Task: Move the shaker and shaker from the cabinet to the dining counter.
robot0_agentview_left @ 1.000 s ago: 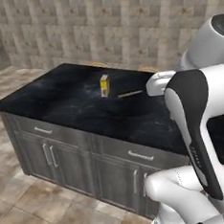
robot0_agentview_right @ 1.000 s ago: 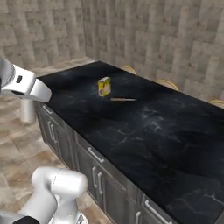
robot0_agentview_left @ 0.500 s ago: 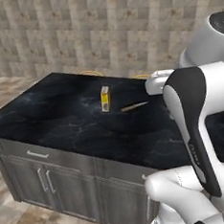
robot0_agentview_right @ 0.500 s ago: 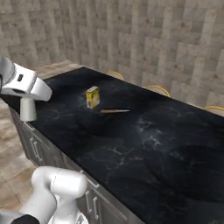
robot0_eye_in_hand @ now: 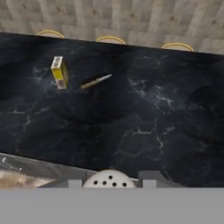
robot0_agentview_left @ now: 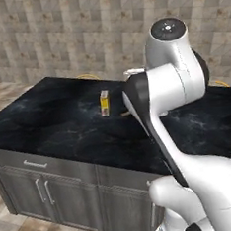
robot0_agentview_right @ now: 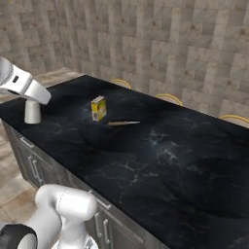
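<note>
My gripper (robot0_eye_in_hand: 108, 182) is shut on the white shaker (robot0_eye_in_hand: 108, 178). Its round, holed top shows between the two fingertips at the bottom of the hand view. In the right base view the white shaker (robot0_agentview_right: 32, 111) hangs under the hand at the far left, over the near left end of the dining counter (robot0_agentview_right: 170, 155). The dining counter (robot0_eye_in_hand: 131, 122) is a wide black marble slab with white veins, and grey drawers sit under its edge (robot0_agentview_left: 47, 165). The cabinet is out of view.
A small yellow carton (robot0_eye_in_hand: 59, 72) (robot0_agentview_right: 98, 108) (robot0_agentview_left: 104, 103) stands on the counter. A thin knife-like stick (robot0_eye_in_hand: 96, 81) (robot0_agentview_right: 124, 123) lies beside it. Round yellow-rimmed stools (robot0_eye_in_hand: 109, 40) line the far edge before a tiled wall. My white arm (robot0_agentview_left: 169, 83) blocks the middle of the left base view.
Both base views have shifted, so the base has moved along the counter. The carton and stick now sit closer and more central. The gripper still holds the white shaker.
</note>
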